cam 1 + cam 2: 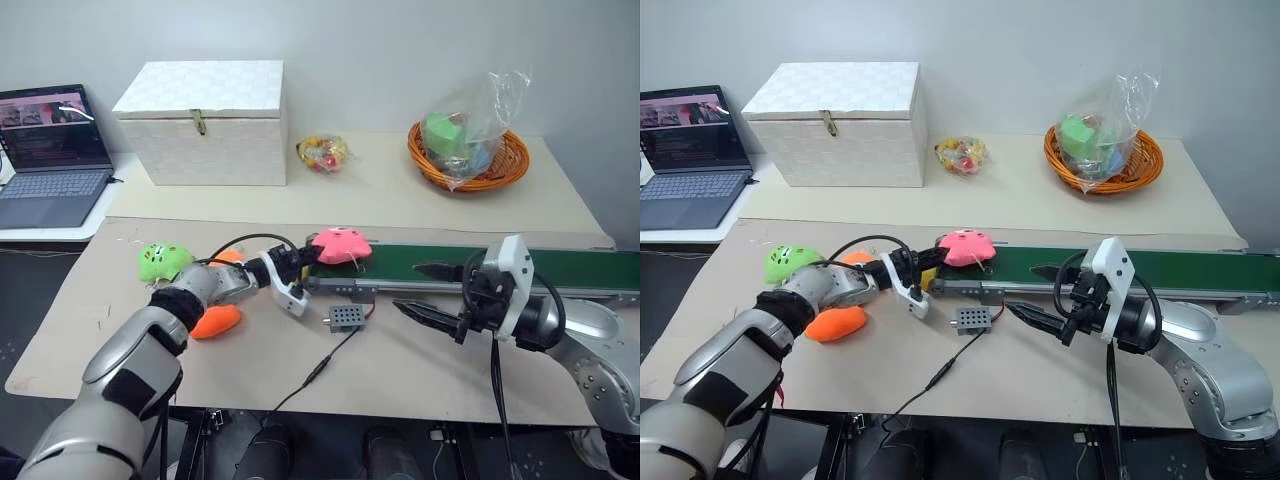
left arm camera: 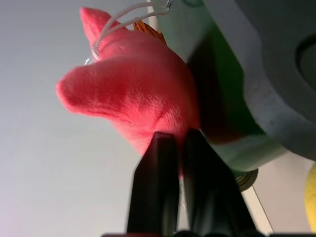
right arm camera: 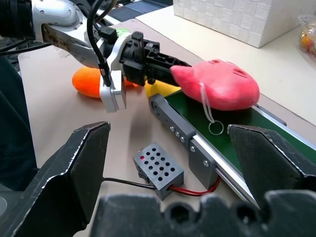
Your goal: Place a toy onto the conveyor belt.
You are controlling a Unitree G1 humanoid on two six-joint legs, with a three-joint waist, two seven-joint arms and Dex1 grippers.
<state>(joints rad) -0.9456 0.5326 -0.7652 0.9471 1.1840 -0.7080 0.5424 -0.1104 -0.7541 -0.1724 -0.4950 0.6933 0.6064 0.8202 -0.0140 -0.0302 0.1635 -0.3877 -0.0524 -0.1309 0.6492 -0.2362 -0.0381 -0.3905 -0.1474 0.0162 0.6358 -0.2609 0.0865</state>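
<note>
The pink toy (image 1: 342, 245) lies on the left end of the dark green conveyor belt (image 1: 450, 265), its cord and ring trailing on the belt. My left gripper (image 1: 305, 255) reaches in level from the left. In the left wrist view its fingers (image 2: 160, 163) stand close together with the edge of the toy (image 2: 138, 94) pinched between them. My right gripper (image 1: 420, 292) hovers open and empty just in front of the belt, to the right of the toy and apart from it. The right wrist view shows the toy (image 3: 222, 84) and the left gripper (image 3: 170, 66) at its end.
A green plush (image 1: 163, 262) and an orange plush (image 1: 215, 322) lie beside my left forearm. A yellow plush (image 3: 160, 89) sits by the belt's end. A grey control box (image 1: 345, 318) with a cable lies in front. Behind are a white chest (image 1: 205, 120), laptop (image 1: 50, 150), and orange basket (image 1: 468, 150).
</note>
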